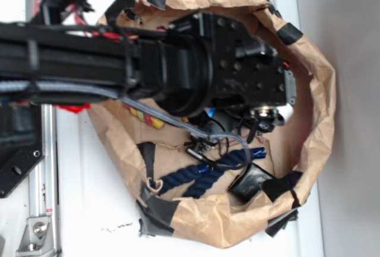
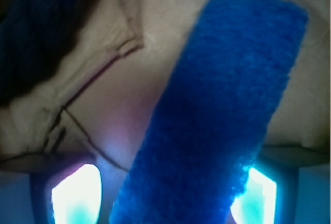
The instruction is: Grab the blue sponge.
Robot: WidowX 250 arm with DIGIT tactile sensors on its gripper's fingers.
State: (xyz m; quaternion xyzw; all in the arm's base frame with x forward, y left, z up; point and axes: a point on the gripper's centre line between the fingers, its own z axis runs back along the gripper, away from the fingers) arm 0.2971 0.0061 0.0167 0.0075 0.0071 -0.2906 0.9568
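Note:
The blue sponge fills the wrist view, lying slanted on the brown paper floor with its near end between my fingers. My gripper is open around it. The right fingertip touches the sponge's edge, while a narrow gap shows between the left fingertip and the sponge. In the exterior view the arm and wrist reach down into the paper bag and hide the fingers. Only a small blue patch shows under the wrist there.
A dark navy twisted rope lies on the bag floor by the gripper; it shows as a dark mass at upper left. A black block and a yellow-red rope also lie in the bag. The bag's raised walls ring the space.

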